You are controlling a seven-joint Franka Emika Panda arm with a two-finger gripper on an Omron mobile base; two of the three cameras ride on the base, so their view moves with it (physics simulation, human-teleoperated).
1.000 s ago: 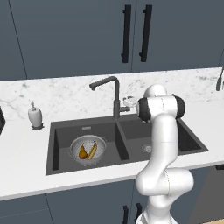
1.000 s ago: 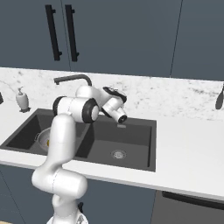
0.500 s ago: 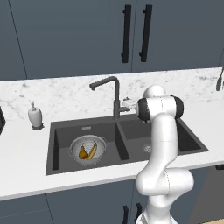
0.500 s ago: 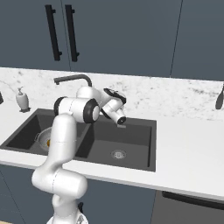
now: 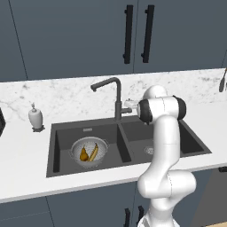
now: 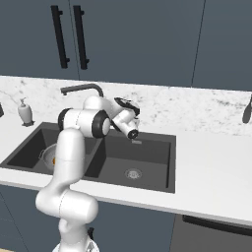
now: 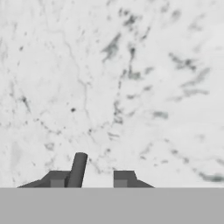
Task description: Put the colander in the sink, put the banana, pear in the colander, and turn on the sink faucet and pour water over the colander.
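Against the picture of a second ago we find the scene nearly unchanged — the arm keeps its pose by the tap and the fruit has not moved. The counter [image 5: 66,102] is plain white, flat and broad; set into it is the sink [image 5: 56,150], a dark charcoal rectangle split by a centre divider. The sink faucet [image 5: 117,95], dark-grey metal with an angular bent spout, rises behind the divider. The colander [image 5: 75,149], a round perforated silver bowl, sits in the left basin; in it lie the curved yellow banana [image 5: 93,153] and the plump golden-brown pear [image 5: 83,154], side by side. In the hand view the gripper [image 7: 92,177] shows its tips narrowly parted with the small lever [image 7: 77,169] against one tip — whether it grasps the lever we cannot tell.
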